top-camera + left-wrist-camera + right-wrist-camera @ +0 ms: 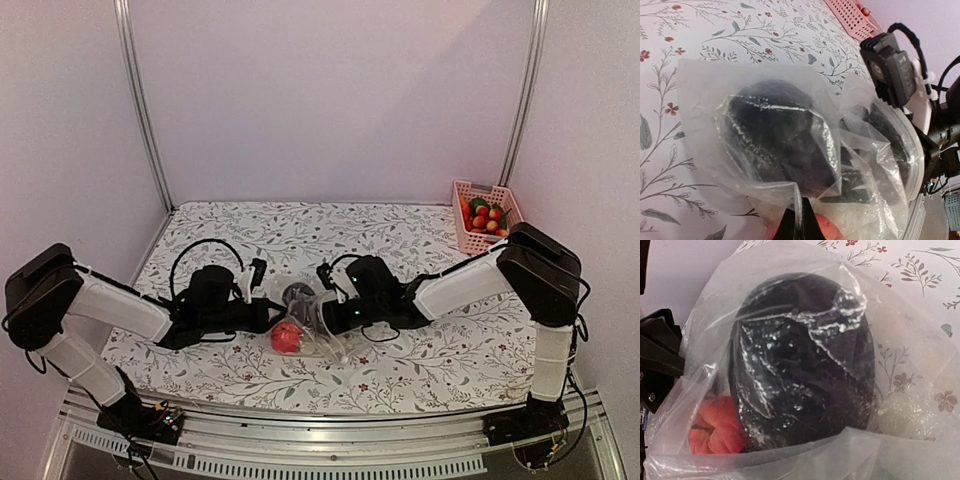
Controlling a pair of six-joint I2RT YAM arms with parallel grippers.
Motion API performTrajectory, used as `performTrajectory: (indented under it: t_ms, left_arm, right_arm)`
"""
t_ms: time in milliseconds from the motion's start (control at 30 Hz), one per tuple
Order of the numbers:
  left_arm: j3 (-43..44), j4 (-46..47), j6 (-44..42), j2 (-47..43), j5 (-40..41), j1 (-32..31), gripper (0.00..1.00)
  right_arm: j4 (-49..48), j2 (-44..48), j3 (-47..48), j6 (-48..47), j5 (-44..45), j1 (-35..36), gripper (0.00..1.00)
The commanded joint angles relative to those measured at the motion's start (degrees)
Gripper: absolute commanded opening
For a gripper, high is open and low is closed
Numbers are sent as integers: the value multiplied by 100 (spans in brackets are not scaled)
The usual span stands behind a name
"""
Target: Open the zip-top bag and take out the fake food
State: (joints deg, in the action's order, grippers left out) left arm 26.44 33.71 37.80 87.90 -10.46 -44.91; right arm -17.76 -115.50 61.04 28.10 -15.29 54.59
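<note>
The clear zip-top bag (312, 325) is held between my two grippers at mid-table. My left gripper (272, 316) is shut on the bag's film; its black fingertips (801, 226) pinch a fold at the bottom of the left wrist view. My right gripper (327, 314) grips the bag's opposite side, its fingers hidden under film in the right wrist view. Inside the bag (900, 340) lie a big dark round fake food piece (800, 360), a red piece (715, 430) and a pale round piece (900, 415). The red piece also shows in the top view (287, 337).
A pink slatted basket (462, 228) holding several red, green and orange fake food pieces stands at the back right corner. The right arm's wrist camera (892, 65) sits close behind the bag. The floral tablecloth (420, 360) covers the table.
</note>
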Motion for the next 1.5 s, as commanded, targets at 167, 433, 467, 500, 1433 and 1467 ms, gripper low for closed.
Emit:
performTrajectory:
  t_ms: [167,433,467,500,1433,1467]
  left_arm:
    - [-4,-1216,-247,-599,1387,86,0]
    - [-175,-1521,-84,-914,1710,482,0]
    - [-200,-1506,-64,-929,1687,525,0]
    - [-222,-1479,-52,-937,1659,577,0]
    - [-191,-756,35,-420,1090,636,0]
    - [-199,-730,34,-393,1028,637,0]
  right_arm:
    - [372,671,-385,-267,240,34,32]
    - [594,988,-864,-435,383,25,30]
    - [604,1050,-906,-451,380,24,30]
    - [626,1101,-943,-460,368,24,29]
    - [-656,2042,-1499,544,200,-598,26]
    - [-828,2098,-1551,553,235,-598,26]
